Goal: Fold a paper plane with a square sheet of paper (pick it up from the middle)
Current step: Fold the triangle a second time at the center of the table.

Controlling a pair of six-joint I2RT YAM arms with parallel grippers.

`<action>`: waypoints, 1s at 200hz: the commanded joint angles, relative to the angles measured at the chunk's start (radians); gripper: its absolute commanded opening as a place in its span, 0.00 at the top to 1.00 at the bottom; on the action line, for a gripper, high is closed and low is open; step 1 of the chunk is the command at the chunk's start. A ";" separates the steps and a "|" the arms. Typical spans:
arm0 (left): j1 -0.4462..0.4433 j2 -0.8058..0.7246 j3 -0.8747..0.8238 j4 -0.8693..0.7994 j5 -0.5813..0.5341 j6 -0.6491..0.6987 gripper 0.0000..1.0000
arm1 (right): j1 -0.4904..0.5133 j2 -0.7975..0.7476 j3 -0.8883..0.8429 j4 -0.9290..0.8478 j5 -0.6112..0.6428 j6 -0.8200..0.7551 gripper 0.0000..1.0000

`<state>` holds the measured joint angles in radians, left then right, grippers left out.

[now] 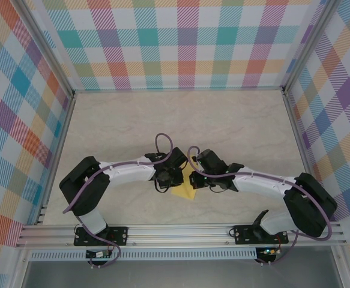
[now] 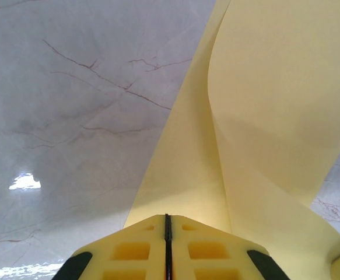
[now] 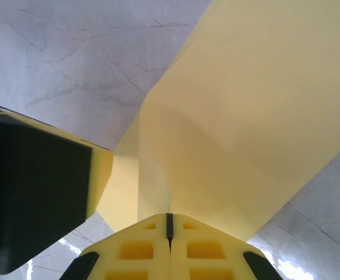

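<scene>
Pinched shut on the square sheet of paper (image 1: 185, 192), left fingers (image 2: 132, 252) and right fingers (image 3: 136, 251) hold it near the middle of the tabletop's (image 1: 181, 120) near edge; uneven pulling could tear it or skew the crease.

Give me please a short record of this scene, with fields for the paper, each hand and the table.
sheet of paper: bright yellow, bent in a curve between the two hands, not yet a plane
left hand: shut on the sheet of paper
right hand: shut on the sheet of paper
hands: close together, facing each other, over the near middle of the table
table: pale, marble pattern
</scene>
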<state>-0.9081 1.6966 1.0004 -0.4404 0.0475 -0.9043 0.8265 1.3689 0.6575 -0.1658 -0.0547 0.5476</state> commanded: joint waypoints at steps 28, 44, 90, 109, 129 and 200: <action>0.001 0.009 -0.017 -0.014 0.004 0.005 0.92 | -0.007 0.058 0.049 -0.057 0.008 -0.046 0.97; 0.001 0.018 -0.019 -0.009 0.010 0.007 0.92 | -0.009 0.075 0.052 -0.056 0.026 -0.052 0.97; -0.002 0.032 -0.023 -0.006 0.016 0.010 0.93 | -0.021 0.101 0.055 -0.046 0.033 -0.063 0.97; -0.002 0.036 -0.028 -0.001 0.015 0.008 0.93 | -0.032 0.107 0.050 -0.041 0.027 -0.069 0.97; -0.002 0.049 -0.027 -0.002 0.022 0.011 0.94 | -0.038 0.114 0.055 -0.050 0.031 -0.073 0.96; -0.003 0.054 -0.047 0.005 0.017 0.011 0.94 | -0.055 0.132 0.047 -0.038 0.032 -0.086 0.96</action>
<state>-0.9085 1.7290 0.9840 -0.4358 0.0616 -0.9001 0.7795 1.4864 0.6937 -0.2028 -0.0269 0.4850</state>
